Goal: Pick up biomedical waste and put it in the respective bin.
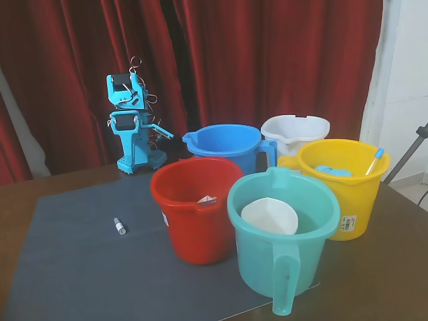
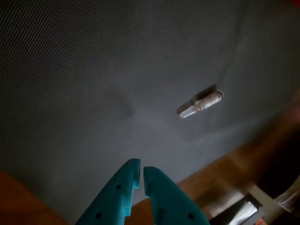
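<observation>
In the fixed view the vial lies on the grey mat near the desk's left edge, well apart from the folded arm behind it; the red bucket stands to its right. In the wrist view the gripper, fingers nearly together and empty, hangs over the mat with the vial beyond and to the right

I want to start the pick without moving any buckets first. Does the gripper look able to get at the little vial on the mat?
Probably yes. The vial lies alone on the grey mat, apart from the red bucket, with nothing between it and the folded arm. The gripper looks nearly shut, so it must open first.
</observation>
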Controlling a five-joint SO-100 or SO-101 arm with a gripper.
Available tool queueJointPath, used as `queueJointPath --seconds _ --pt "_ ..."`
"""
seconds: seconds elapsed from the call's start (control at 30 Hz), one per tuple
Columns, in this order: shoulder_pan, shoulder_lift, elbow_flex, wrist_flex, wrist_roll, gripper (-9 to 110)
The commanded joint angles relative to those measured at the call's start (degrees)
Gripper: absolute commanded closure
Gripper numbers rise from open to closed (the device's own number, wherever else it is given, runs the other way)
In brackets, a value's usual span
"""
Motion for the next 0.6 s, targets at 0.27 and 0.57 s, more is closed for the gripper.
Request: queueJointPath --seconds 0.27,0.57 --pt "0.35 -0.26 -0.62 0.53 -0.35 102" --pt "0.35 -0.26 -0.62 0.62 0.26 102"
